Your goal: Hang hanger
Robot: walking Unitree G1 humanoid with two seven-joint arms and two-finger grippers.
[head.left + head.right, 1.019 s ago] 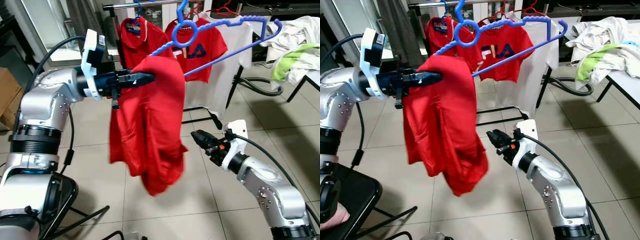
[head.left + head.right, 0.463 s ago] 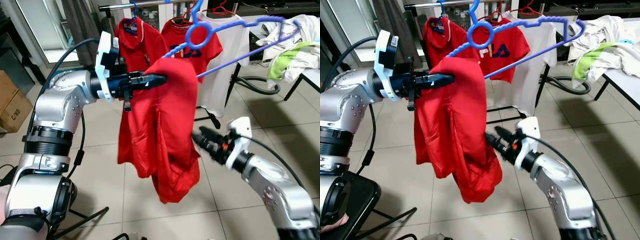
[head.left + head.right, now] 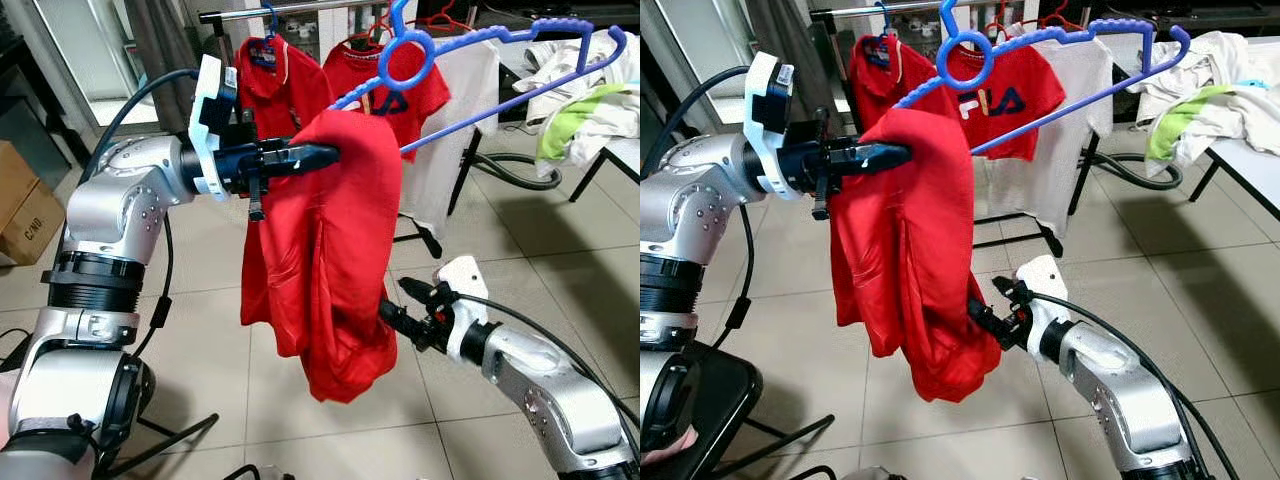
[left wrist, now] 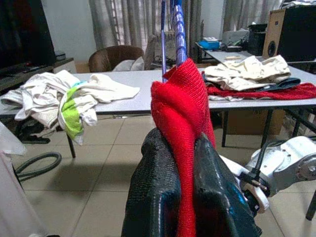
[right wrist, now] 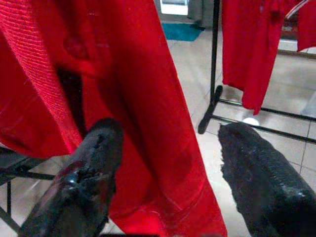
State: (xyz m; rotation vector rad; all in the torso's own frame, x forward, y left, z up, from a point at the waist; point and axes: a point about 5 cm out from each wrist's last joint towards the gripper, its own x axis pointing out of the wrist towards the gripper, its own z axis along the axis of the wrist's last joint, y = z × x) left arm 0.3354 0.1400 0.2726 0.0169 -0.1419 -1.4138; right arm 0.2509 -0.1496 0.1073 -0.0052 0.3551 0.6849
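Note:
A blue plastic hanger (image 3: 405, 60) is held up in the air, one arm of it pushed into a red shirt (image 3: 330, 260) that droops from it. At chest height my left gripper (image 3: 318, 154) is shut on the shirt's shoulder, where the hanger runs inside; the left wrist view has the red fabric (image 4: 182, 108) pinched between the two fingers, with the hanger (image 4: 178, 29) rising beyond. Lower down, my right gripper (image 3: 395, 315) stands open at the shirt's bottom hem, and its fingers (image 5: 84, 177) are spread wide in front of the hanging cloth (image 5: 123, 74).
A clothes rack (image 3: 270, 10) behind carries a red polo (image 3: 275, 85), a red FILA shirt (image 3: 1005, 100) and a white shirt (image 3: 460, 130). On the right, a table (image 3: 1255, 160) holds piled clothes. A cardboard box (image 3: 25, 210) and black chair (image 3: 130, 400) are at left.
My right gripper has moved in toward the lower hem of the red shirt. The left gripper keeps its hold, and the view has shifted a little.

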